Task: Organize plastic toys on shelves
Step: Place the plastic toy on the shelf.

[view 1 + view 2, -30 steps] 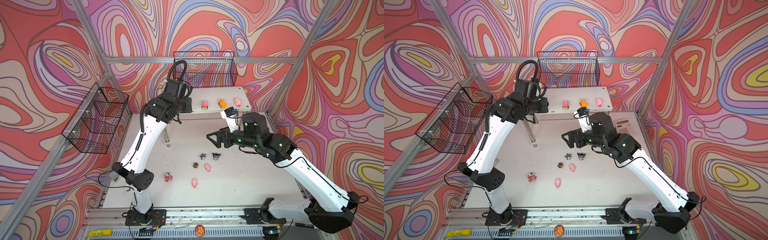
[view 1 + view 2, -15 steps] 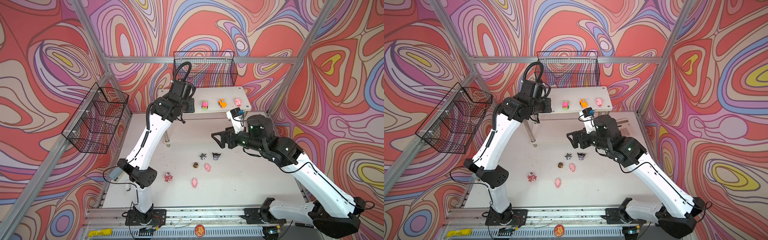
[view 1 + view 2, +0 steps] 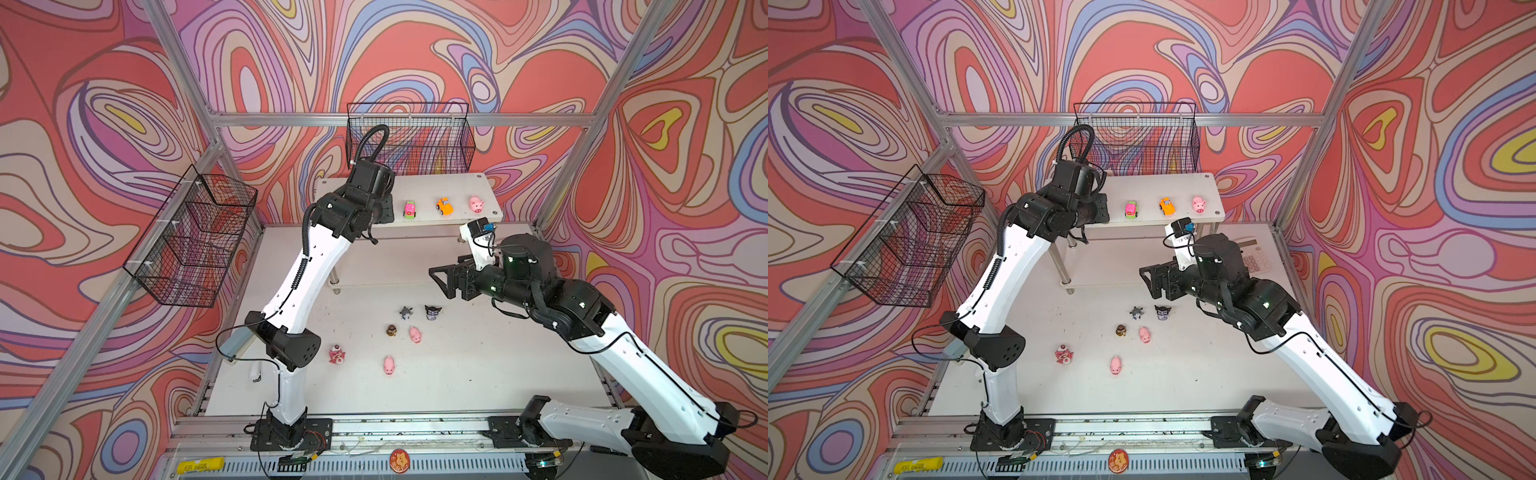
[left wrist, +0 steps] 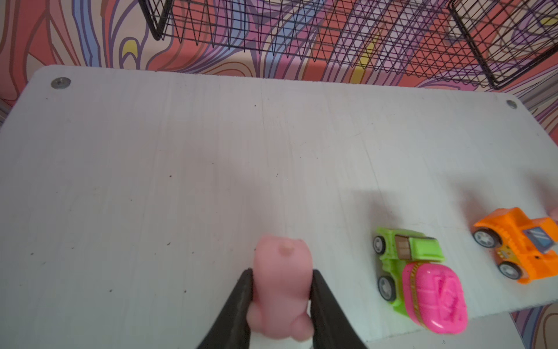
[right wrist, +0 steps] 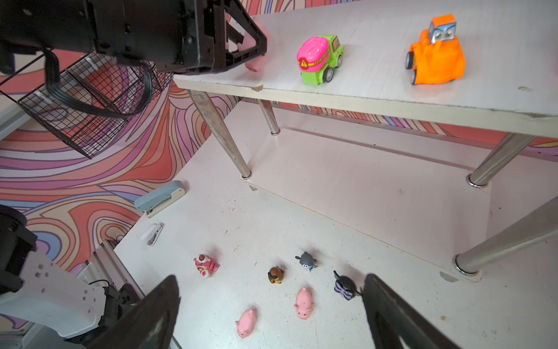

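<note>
The white laminate shelf boards [image 5: 377, 36] are finished matt; the chrome tube legs [image 5: 220, 136] are polished. Glossy plastic is seen on the pink-green toy car [image 5: 320, 59], smooth matt plastic on the pink pig [image 4: 282, 281].

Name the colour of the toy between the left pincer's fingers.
Pale pink. The toy in the left pincer shows best in the left wrist view.

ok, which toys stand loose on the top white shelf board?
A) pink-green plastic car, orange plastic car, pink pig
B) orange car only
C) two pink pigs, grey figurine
A: in both top views the pink-green plastic car, orange plastic car and small pink pig stand in a row on the top white shelf board.
</note>
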Controlling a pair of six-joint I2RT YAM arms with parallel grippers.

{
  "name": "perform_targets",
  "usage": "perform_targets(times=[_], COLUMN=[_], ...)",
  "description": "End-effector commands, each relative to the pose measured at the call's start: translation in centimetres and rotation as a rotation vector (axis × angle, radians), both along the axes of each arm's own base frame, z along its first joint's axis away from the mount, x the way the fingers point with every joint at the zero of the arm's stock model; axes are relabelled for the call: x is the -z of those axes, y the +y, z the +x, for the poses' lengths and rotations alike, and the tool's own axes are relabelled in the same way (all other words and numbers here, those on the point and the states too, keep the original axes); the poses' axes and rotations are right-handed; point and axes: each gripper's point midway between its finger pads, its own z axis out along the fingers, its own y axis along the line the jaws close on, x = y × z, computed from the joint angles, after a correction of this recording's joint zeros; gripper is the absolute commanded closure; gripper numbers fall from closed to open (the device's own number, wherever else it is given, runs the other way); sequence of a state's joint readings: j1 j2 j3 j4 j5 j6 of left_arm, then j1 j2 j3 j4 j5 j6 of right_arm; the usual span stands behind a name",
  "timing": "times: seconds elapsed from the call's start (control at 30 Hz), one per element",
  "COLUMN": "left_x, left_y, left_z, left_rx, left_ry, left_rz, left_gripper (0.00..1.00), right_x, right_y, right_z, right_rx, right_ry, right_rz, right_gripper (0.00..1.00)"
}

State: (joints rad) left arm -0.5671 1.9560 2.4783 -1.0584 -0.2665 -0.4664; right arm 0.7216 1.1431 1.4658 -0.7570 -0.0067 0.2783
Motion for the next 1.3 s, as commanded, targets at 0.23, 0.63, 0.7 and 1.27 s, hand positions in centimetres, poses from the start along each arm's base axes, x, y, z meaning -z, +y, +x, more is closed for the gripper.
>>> perform_targets(times=[0.23, 0.63, 0.7, 1.27], left_x=[-0.2, 0.4, 0.5, 0.8], left_y=[0.2, 0.2, 0.2, 0.1], left_z=[0.1, 0.3, 0.3, 0.3], left_rx=[-0.042, -0.051, -0.051, -0.05], left_ry=[-0.006, 0.007, 0.007, 0.016], left_rz=[-0.006, 0.007, 0.009, 0.012], left_gripper=[0.65, 0.61, 0.61, 0.6], right_x=[0.6, 0.5, 0.5, 0.6], right_y=[-0.9, -1.5, -1.7, -2.2], right_z=[-0.4, -0.8, -0.6, -0.5], right_rx=[0.02, 0.034, 0.043, 0.066], right_ry=[-0.002, -0.006, -0.008, -0.009], right_rz=[-0.022, -0.023, -0.029, -0.041], right_gripper=[0.02, 0.02, 0.02, 0.02])
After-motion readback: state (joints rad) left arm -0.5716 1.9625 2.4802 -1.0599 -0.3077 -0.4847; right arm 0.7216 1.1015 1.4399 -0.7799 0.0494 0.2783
